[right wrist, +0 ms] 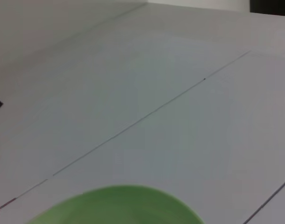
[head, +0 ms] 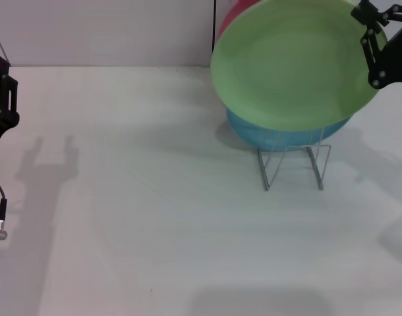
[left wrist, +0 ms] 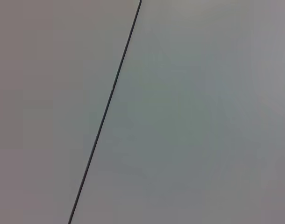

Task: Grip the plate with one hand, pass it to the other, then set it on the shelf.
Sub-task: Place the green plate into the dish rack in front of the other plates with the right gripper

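Observation:
The light green plate (head: 293, 62) hangs tilted in the air at the upper right of the head view, over the wire shelf (head: 293, 164). My right gripper (head: 371, 29) is shut on the plate's right rim. The plate's edge (right wrist: 119, 207) also shows in the right wrist view. At the far left edge my left gripper (head: 2, 85) is held upright, well away from the plate and holding nothing. Its shadow on the table shows two prongs apart.
A turquoise-blue plate (head: 273, 135) stands in the shelf behind the green one, and a pink plate's rim (head: 230, 16) peeks out farther back. The white table (head: 155, 217) stretches between the left arm and the shelf. The left wrist view shows only bare surface.

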{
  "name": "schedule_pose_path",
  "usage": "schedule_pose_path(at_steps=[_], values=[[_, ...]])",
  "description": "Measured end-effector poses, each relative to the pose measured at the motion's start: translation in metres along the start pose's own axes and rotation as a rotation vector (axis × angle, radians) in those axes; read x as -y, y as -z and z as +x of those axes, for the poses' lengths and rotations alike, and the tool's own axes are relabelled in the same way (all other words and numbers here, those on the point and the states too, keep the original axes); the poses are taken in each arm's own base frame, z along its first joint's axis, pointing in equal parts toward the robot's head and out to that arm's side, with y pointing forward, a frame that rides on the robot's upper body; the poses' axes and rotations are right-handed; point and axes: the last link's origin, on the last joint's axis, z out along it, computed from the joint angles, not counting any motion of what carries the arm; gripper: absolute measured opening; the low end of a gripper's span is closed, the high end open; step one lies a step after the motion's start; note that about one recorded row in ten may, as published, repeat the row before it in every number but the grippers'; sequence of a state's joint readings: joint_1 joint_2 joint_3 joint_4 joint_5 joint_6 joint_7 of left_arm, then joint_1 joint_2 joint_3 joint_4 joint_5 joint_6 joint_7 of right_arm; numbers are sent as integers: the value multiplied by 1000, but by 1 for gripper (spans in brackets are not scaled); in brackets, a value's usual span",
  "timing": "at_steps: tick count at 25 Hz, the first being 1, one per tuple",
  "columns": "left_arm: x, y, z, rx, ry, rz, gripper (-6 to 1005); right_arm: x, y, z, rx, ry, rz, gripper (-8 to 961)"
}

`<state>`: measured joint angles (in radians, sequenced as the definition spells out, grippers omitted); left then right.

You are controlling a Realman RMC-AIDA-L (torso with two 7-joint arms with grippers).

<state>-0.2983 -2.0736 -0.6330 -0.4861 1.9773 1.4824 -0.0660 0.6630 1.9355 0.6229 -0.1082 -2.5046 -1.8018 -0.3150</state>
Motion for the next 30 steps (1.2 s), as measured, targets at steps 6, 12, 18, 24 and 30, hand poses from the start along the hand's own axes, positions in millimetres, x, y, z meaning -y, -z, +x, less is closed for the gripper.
schedule_pose_path(at_steps=[6,12,18,24,30], values=[[-3,0,0,-2,12,-1,548,4,4,2,2,36,-41,20],[-8,0,-1,3,25,-11,547,7,8,2,16,66,-86,20],[-9,0,-1,5,28,-13,547,11,13,4,16,88,-123,19],[-14,0,-4,19,44,-19,546,14,17,5,16,108,-155,19],[-20,3,-5,33,68,-31,546,17,20,6,20,127,-182,20]])
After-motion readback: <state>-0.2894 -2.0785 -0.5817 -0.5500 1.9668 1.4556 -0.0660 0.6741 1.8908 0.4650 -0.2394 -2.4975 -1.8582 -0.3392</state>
